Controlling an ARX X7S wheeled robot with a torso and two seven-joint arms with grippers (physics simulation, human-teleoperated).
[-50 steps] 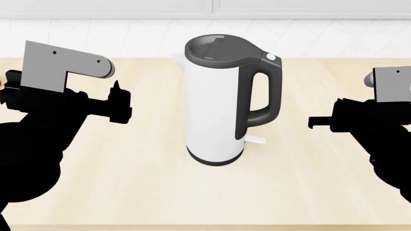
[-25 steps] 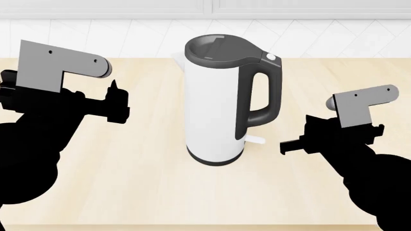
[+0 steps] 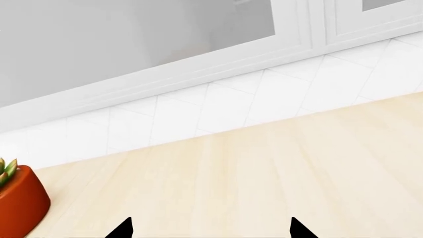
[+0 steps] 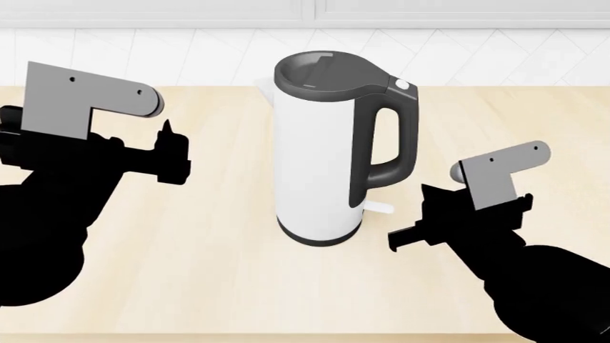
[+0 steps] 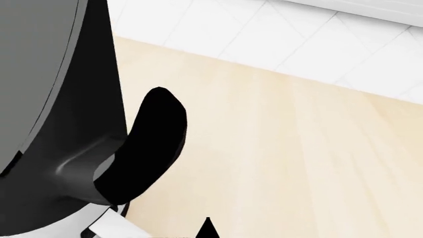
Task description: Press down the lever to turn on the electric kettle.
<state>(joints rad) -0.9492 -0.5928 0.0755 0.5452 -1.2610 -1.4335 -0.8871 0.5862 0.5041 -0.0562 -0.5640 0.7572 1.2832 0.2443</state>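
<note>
Near the middle of the pale wooden worktop stands the electric kettle, upright, its dark grey lid on top and its large loop handle turned toward the robot's right side. At the foot of the handle, just above the dark base ring, the lever juts out sideways as a small flat white tab, level and untouched.

From the right, the right gripper reaches in low over the worktop, its black body angled down and inward with the grey wrist bracket riding above it. Its tip sits near the lever, a little below and to the outside of it, with bare worktop showing between the two. Its fingers stand closed: the head view shows only a dark outline, but the right wrist view catches both black fingertips together at the picture's edge. That same wrist view looks close along the kettle's handle, with a sliver of the white lever beneath it.

On the other side, the left gripper hangs well apart from the kettle, held higher and pointing across toward it, its forearm sloping away to the robot's left. In the left wrist view two black fingertips stand widely spread with nothing between them, over bare worktop, and a red plant pot sits near the tiled wall
</note>
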